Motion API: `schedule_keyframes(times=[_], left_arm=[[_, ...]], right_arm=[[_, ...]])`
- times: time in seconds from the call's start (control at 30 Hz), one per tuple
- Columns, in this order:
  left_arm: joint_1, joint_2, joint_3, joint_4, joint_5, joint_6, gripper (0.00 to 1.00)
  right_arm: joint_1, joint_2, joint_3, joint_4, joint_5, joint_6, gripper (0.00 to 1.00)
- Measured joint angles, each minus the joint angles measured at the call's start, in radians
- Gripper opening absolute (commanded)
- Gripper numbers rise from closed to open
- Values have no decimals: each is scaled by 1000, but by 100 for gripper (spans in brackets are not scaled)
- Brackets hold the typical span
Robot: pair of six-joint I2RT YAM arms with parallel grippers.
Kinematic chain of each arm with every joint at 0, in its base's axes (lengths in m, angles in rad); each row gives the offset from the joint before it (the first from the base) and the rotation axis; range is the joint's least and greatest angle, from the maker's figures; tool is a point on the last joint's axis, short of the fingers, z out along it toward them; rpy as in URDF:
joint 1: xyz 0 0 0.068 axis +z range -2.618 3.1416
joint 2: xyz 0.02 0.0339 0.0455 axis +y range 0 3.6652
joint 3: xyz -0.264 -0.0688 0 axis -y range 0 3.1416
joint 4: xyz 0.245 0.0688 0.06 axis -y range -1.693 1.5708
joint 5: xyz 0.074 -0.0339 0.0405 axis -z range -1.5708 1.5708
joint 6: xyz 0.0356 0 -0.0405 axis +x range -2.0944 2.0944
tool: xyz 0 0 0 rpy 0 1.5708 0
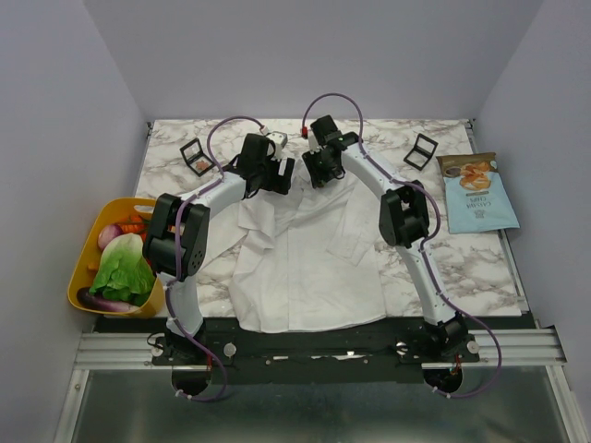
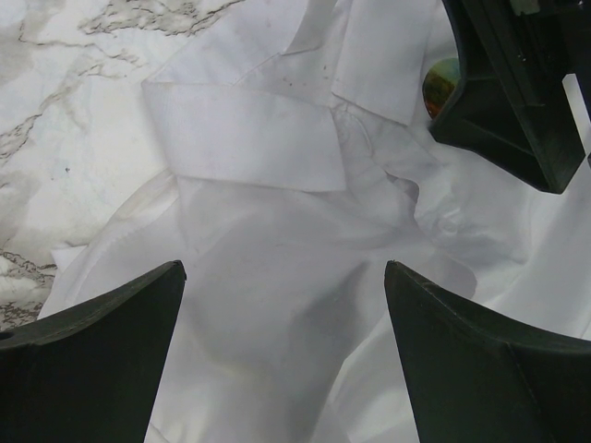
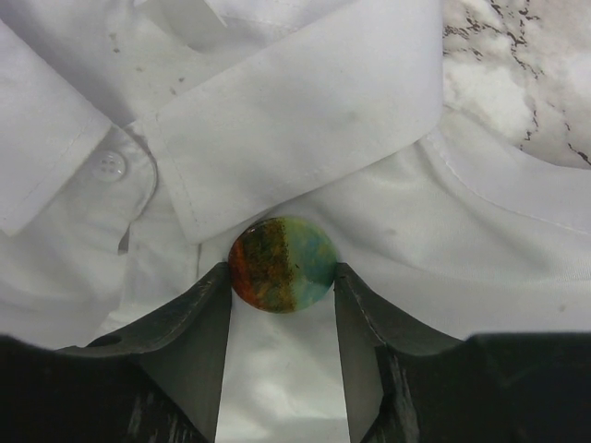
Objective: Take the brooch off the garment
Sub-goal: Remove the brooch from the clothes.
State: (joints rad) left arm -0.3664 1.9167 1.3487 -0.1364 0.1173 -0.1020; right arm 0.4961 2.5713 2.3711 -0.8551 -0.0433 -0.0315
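Nearest, the right pincer (image 3: 281,275) clasps the brooch (image 3: 282,261) by its edges; it sits pinned under the garment (image 3: 480,268) collar (image 3: 305,111), far middle of the bench (image 3: 517,55). The left pincer (image 2: 284,277) hangs released. Pulling it off remains.

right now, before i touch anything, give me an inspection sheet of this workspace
surface: marble-pattern table, middle covered by the shirt
job's things: brooch on the white shirt, just below a collar tip
clutter: black palettes, snack bag, yellow basket of vegetables
grippers: left gripper open over the shirt; right gripper closed on the brooch's two sides
cables: purple cables loop above both arms, no snag seen
surroundings: plain grey walls, metal rail at near edge
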Motion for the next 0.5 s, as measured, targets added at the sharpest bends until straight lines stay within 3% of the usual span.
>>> schedule_keyframes(times=[0.27,0.5], left_arm=[[1,-1,-10,0,0,1,99],[10,-21,-10,0,26,33,99]], right_arm=[[-5,-31,-42,8,-67,-8,46],[-30,-114,-121,10,-222,-15,45]])
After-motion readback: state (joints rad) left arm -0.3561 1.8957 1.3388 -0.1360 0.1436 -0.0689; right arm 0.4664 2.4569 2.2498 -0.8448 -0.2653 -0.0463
